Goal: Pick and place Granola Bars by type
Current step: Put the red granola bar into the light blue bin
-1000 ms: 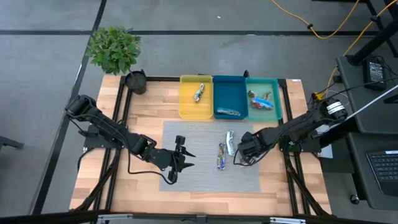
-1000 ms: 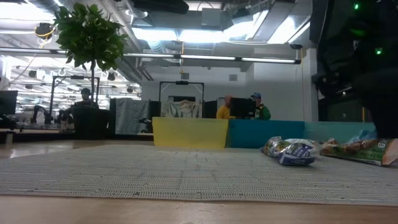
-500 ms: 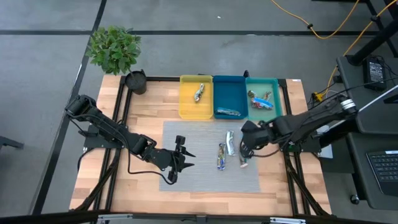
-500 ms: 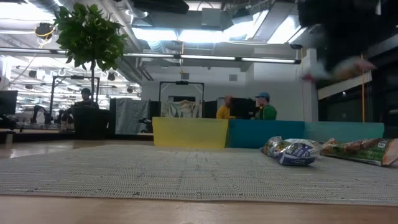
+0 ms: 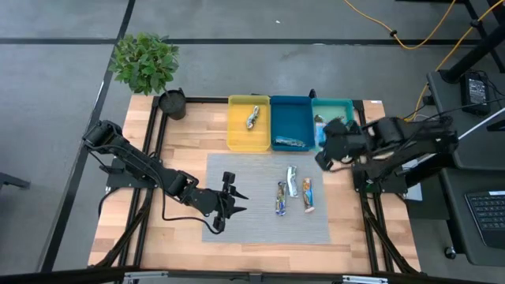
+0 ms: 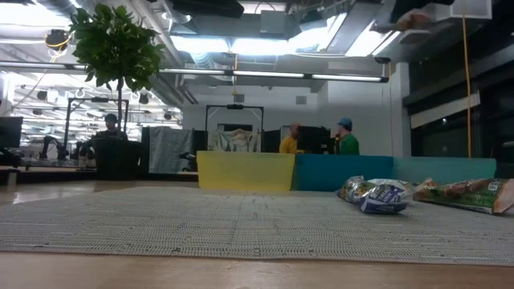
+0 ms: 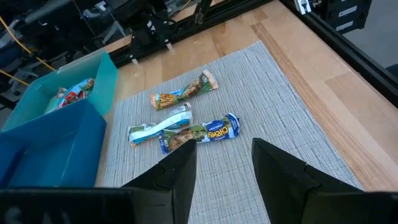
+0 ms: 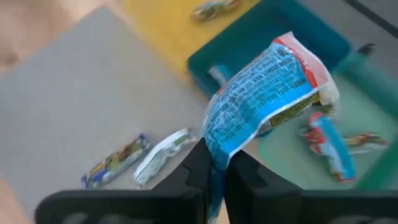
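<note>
My right gripper (image 8: 218,167) hangs high over the border of the blue tray (image 5: 290,118) and the teal tray (image 5: 341,110), shut on a blue, white and red granola bar (image 8: 267,84). Three bars lie flat on the grey mat: an orange one (image 5: 308,195), a silver-white one (image 5: 292,181) and a blue one (image 5: 280,198). More bars lie in the yellow tray (image 5: 239,126), the blue tray and the teal tray. My left gripper (image 5: 230,198) waits open, well above the mat's left part, left of the three bars. My right gripper pinches the blue-white-red bar by one crimped end (image 8: 216,149) between its two fingers (image 8: 198,163). The bar is lifted clear of everything. It sticks out beyond the fingertips over the trays, its free red end (image 8: 314,68) farthest from the gripper.
A plant (image 5: 145,61) in a dark pot stands at the far left corner. The three trays sit in a row along the mat's far edge. A black frame runs around the table. People show in the room beyond.
My right gripper has risen from the mat's right part and moved toward the far edge, to above the blue and teal trays, carrying the blue-white-red bar clear of the mat. The orange bar it had stood over now shows on the mat.
</note>
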Available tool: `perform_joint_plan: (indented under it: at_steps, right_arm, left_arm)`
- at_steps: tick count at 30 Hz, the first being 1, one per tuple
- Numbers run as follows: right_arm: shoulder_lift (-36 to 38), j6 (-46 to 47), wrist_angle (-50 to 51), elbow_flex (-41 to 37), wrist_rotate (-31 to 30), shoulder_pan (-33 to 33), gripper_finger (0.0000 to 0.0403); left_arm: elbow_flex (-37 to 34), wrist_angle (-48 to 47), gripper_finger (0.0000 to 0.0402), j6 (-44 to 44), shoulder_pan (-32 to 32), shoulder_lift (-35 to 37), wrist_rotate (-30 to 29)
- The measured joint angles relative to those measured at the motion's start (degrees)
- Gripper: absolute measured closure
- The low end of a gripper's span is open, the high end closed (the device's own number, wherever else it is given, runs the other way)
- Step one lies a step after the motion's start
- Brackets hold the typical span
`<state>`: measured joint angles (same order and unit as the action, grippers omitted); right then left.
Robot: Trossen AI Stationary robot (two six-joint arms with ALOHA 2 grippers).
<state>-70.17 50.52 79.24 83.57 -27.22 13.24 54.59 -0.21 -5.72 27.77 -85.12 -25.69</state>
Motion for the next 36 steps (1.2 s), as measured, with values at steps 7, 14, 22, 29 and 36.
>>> perform_joint_plan:
  at_steps: [7, 14, 22, 29, 36]
  right_arm:
    - [0.0, -3.0, 1.0, 3.6, -0.4, -4.2, 0.0387]
    - [0.0, -3.1, 6.7, 3.6, -1.8, -11.7, 0.0369]
    - [0.0, -4.6, 8.9, 2.9, -4.4, -24.8, 0.0388]
    - [-0.1, -7.5, 6.9, -4.3, -5.2, -35.1, 0.0371]
    - [-0.1, -13.9, -4.9, -15.8, 0.1, -42.8, 0.0389]
  left_arm:
    - [0.0, 0.0, 0.0254, -0.1, 0.0, 0.0, 0.1]
    - [0.0, 0.0, 0.0254, -0.6, 0.0, 0.0, 0.1]
    - [0.0, 0.0, 0.0254, -1.0, 0.0, 0.0, 0.1]
    - [0.0, 0.0, 0.0254, -1.1, 0.0, 0.0, 0.1]
    - [0.0, 0.0, 0.0254, -1.0, 0.0, 0.0, 0.1]
